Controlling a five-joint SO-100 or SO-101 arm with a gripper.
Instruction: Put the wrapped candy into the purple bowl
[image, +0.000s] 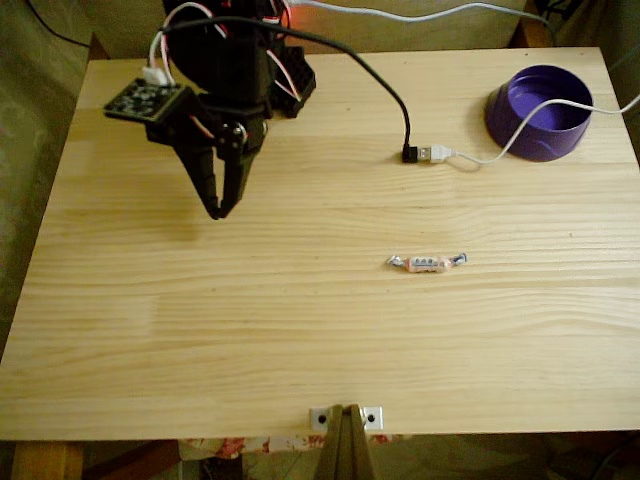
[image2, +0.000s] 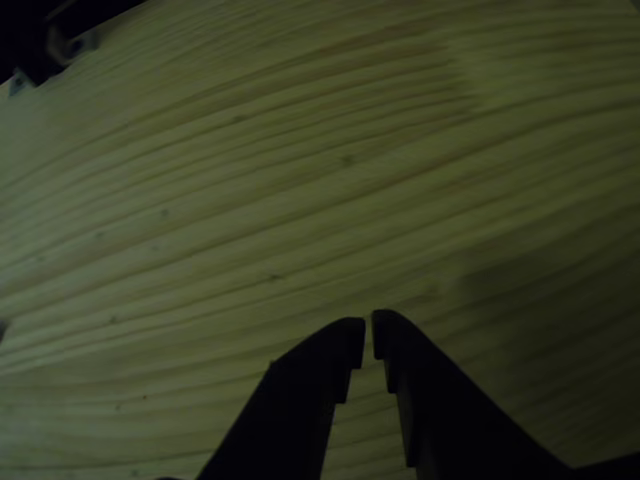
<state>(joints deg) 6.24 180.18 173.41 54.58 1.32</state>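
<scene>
On the pale wooden plank surface (image: 300, 330) in the fixed view, the black two-finger hand (image: 217, 212) hangs at the upper left, tips pointing down over bare boards, with the black arm (image: 235, 70) rising behind it at the far edge. Well to its right and nearer the front lies the tiny pink-white wrapped candy (image: 427, 263), flat on the surface, long axis running left to right. Behind the candy sits the silver-tipped USB plug (image: 432, 154), joined to a black connector (image: 410, 154) on its left. At the far right corner rests the round deep-purple plastic bowl (image: 525, 135), well apart from the candy, and the white cable (image: 520, 130) from the plug crosses over its rim.
</scene>
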